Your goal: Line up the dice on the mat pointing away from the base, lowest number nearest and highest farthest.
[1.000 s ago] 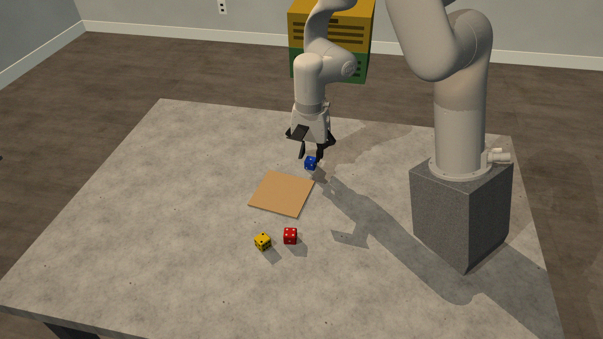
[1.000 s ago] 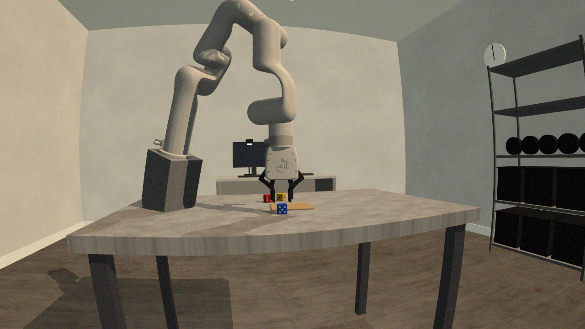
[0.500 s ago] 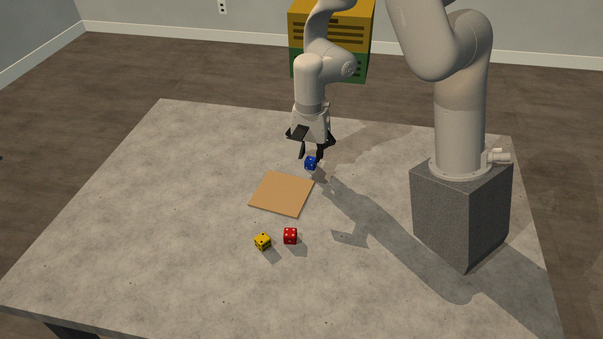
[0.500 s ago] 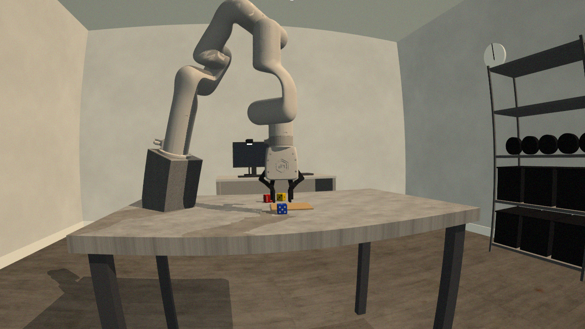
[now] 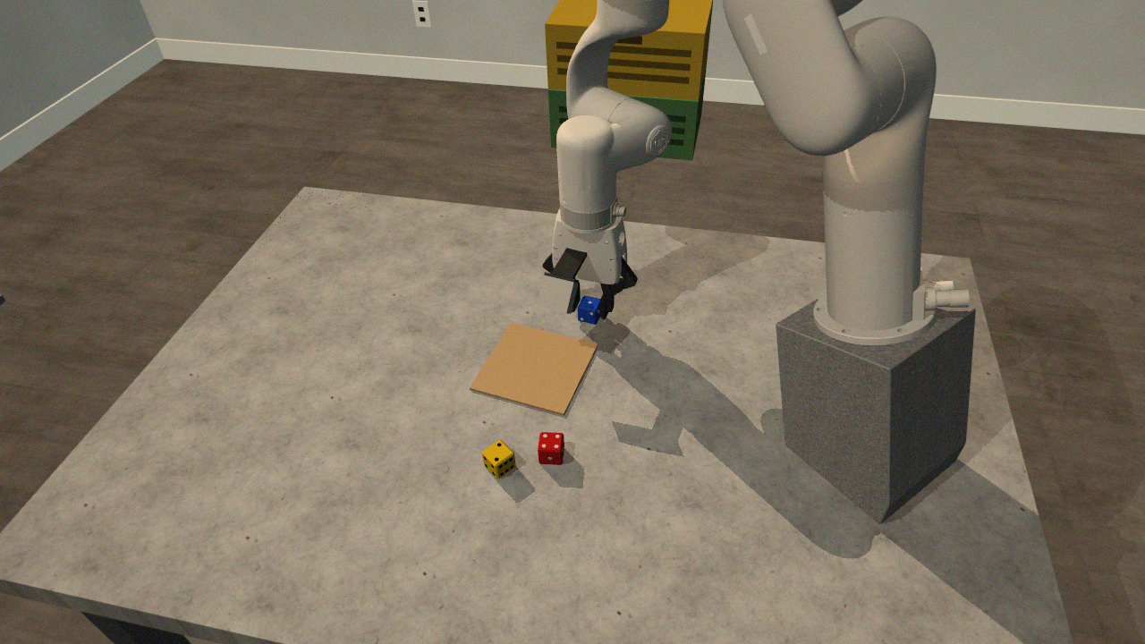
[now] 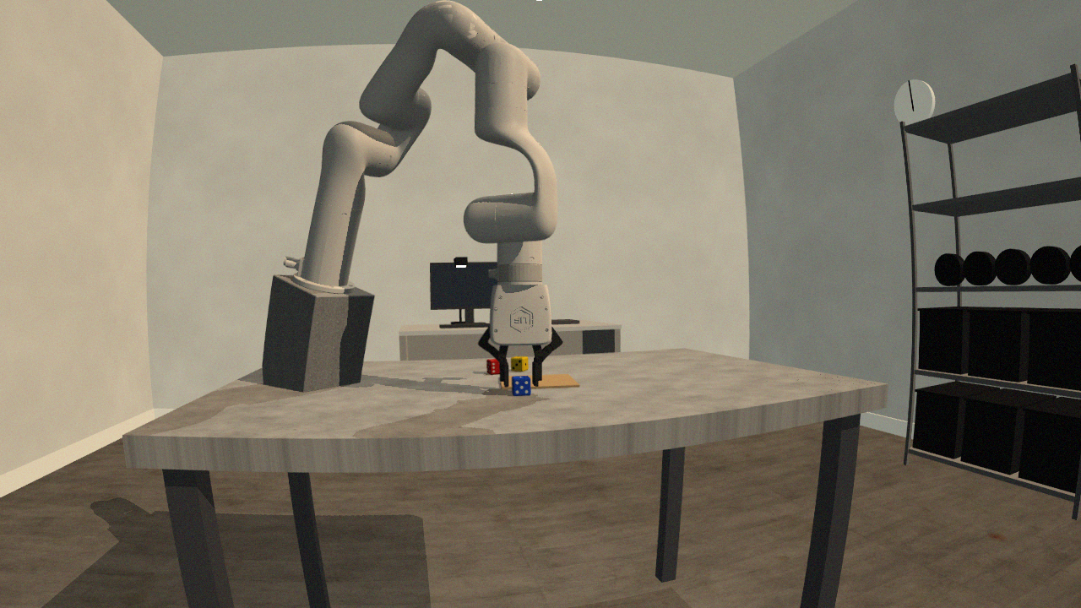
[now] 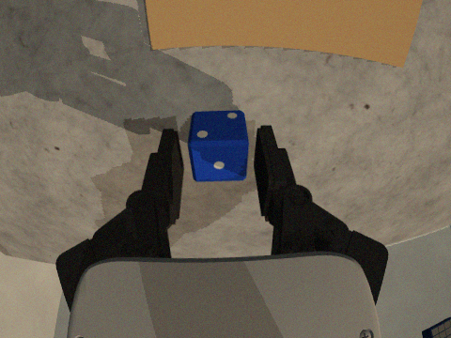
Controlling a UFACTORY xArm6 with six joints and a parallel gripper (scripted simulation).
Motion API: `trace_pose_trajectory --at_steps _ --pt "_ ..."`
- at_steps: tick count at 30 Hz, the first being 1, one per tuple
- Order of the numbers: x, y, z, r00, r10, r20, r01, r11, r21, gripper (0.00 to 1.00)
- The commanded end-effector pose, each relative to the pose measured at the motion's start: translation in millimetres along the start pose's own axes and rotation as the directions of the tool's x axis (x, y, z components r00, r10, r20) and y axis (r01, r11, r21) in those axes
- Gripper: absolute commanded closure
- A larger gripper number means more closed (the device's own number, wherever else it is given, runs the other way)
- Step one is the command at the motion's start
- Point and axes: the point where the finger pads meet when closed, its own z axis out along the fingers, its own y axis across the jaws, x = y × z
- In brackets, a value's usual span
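Observation:
A blue die (image 5: 589,309) (image 6: 520,386) (image 7: 218,145) lies on the table just off the near corner of the tan mat (image 5: 534,368) (image 6: 565,381) (image 7: 282,0). My gripper (image 5: 590,306) (image 6: 521,380) (image 7: 218,145) is low over it, fingers half open on either side of the die. In the wrist view a small gap shows on each side, so the fingers do not touch it. A red die (image 5: 549,447) (image 6: 492,366) and a yellow die (image 5: 498,459) (image 6: 518,363) lie side by side on the table beyond the mat's far edge.
The robot's grey base block (image 5: 872,400) (image 6: 316,333) stands on the table (image 5: 240,400) (image 6: 680,393) to one side of the mat. A yellow and green crate (image 5: 688,72) stands on the floor behind the table.

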Motion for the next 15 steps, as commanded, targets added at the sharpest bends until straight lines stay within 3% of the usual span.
trace_pose_trajectory --at_steps 1,15 --pt "-0.3 1.4 4.3 1.000 0.001 0.003 -0.001 1.000 -0.009 0.53" --pt "-0.3 1.5 12.4 1.000 0.001 0.003 -0.001 1.000 -0.009 0.53"
